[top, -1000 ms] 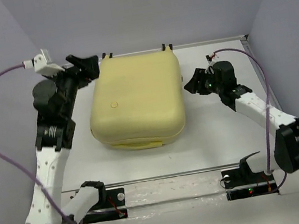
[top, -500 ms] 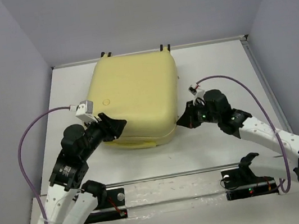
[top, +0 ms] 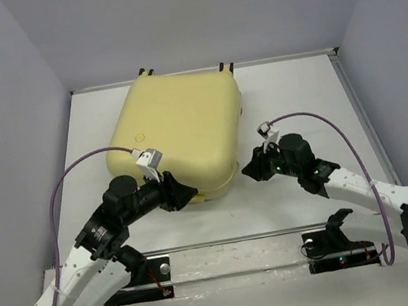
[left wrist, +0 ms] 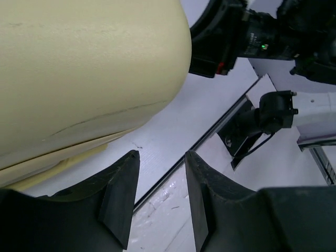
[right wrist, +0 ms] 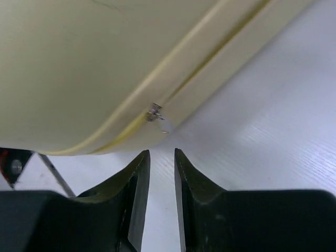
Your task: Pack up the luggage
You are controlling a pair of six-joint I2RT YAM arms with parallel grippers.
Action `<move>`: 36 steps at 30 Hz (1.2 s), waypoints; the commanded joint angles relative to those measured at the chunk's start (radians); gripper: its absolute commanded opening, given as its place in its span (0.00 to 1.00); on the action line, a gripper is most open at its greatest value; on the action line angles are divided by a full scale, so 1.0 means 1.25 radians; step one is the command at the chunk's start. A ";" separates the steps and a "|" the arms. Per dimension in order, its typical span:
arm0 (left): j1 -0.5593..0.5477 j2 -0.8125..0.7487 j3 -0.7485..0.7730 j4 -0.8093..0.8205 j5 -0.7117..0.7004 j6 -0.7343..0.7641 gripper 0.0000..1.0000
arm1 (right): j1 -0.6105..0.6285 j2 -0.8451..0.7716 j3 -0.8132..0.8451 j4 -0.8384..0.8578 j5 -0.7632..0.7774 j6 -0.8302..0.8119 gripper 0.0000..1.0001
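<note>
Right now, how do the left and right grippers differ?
Gap: the left gripper has its jaws clearly apart; the right gripper has them almost together.
Place: the left gripper sits near the middle of the suitcase's near side, the right gripper at its near right corner, facing the zipper pull.
Shared: both are empty, low beside the closed suitcase.

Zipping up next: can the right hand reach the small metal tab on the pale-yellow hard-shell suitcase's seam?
Probably yes: the small metal tab on the suitcase sits just ahead of the right hand, nothing between.
</note>
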 commanded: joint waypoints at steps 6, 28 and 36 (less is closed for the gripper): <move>-0.171 0.129 -0.023 0.100 -0.108 -0.010 0.50 | -0.102 0.114 -0.053 0.298 -0.138 -0.134 0.42; -0.217 0.199 -0.055 0.054 -0.278 -0.100 0.49 | -0.126 0.347 0.018 0.497 -0.396 -0.231 0.46; -0.230 0.240 -0.065 0.057 -0.317 -0.116 0.49 | -0.126 0.328 0.025 0.494 -0.397 -0.249 0.43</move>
